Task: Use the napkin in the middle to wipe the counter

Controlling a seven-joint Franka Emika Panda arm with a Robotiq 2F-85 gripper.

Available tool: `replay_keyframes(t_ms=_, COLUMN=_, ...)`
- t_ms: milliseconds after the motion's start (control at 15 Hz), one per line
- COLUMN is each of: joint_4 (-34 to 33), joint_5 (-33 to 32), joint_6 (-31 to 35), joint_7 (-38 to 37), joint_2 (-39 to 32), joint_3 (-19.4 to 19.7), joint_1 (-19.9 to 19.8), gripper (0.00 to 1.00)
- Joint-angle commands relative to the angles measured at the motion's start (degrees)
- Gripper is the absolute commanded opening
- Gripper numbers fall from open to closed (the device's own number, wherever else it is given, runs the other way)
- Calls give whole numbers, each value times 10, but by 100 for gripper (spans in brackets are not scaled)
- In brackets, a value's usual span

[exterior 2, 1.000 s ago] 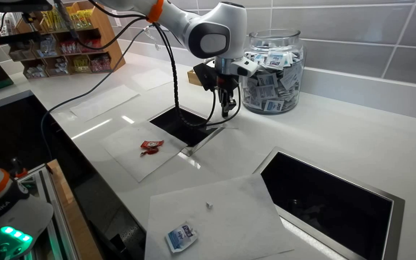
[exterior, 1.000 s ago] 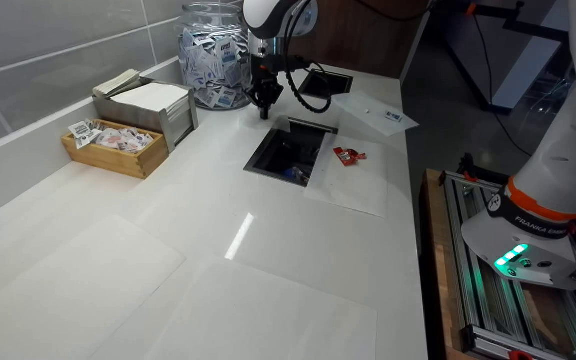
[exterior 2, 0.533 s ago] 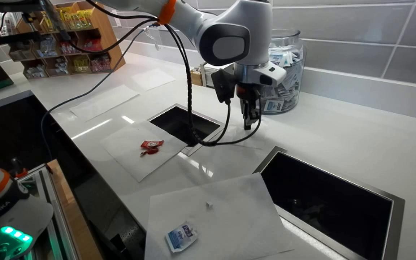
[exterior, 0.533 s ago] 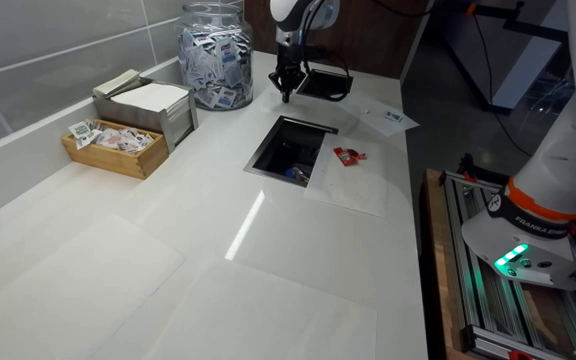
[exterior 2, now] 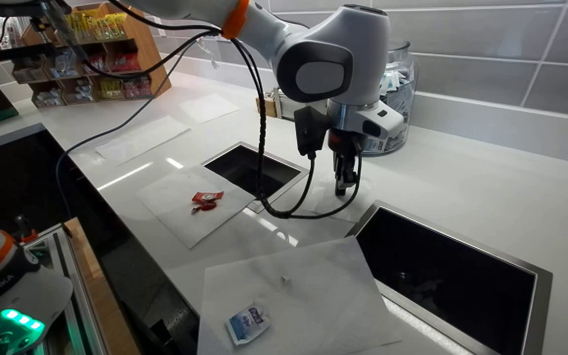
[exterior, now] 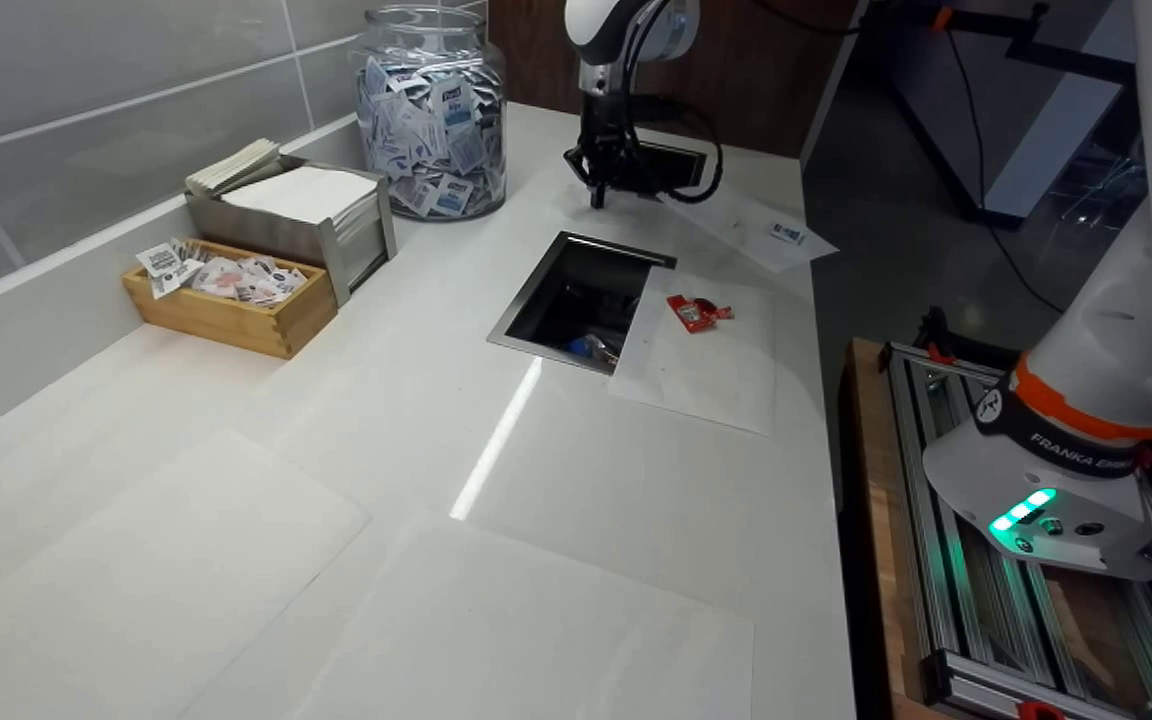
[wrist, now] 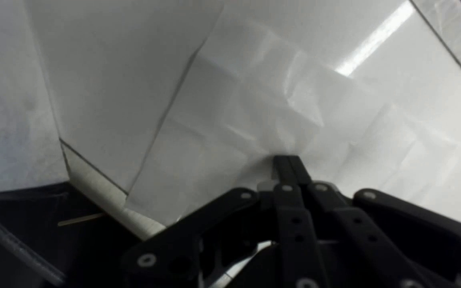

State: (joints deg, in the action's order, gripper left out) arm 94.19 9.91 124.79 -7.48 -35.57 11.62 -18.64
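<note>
In an exterior view, the gripper [exterior: 597, 198] points straight down at the far part of the counter [exterior: 416, 400], to the right of a glass jar [exterior: 416, 45] of packets and apart from it. Nearer the camera, along the tiled wall [exterior: 136, 140], stand a metal dispenser [exterior: 261, 230] with a white paper stack and, just beside it, a wooden box [exterior: 208, 316] of sachets. A small cutout [exterior: 533, 285] with a metal edge is set into the surface; a paper sheet [exterior: 711, 380] overlaps it and bears a red wrapper [exterior: 698, 312]. In an exterior view, the napkin [exterior 2: 324, 197] lies on the counter between the small cutout and a larger cutout [exterior 2: 542, 296], at the fingertips [exterior 2: 340, 191]. A broad sheet [exterior 2: 323, 305] in the foreground carries a blue-and-white packet [exterior 2: 247, 323] and a small white piece [exterior 2: 285, 279]. In the wrist view, the fingertips are fully together — side by side and touching — over the creased napkin; whether a fold of it is pinched between them cannot be told. One napkin corner meets a metal rim [wrist: 101, 190] at lower left; a second rim [wrist: 454, 36] shows at upper right.
</note>
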Motion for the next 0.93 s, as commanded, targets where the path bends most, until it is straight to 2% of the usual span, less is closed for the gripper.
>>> replay_keyframes(t_ms=0, joint_4=37, joint_5=-12, joint_6=-34, joint_7=-32, joint_2=22, joint_3=12, joint_1=12, gripper=0)
replay_keyframes(t_ms=400, joint_4=72, joint_5=-41, joint_6=-83, joint_7=-80, joint_2=43, joint_3=35, joint_1=26, gripper=0)
replay_keyframes(t_ms=867, joint_4=92, joint_5=-64, joint_6=-127, joint_7=-90, joint_2=52, joint_3=34, joint_1=34, gripper=0)
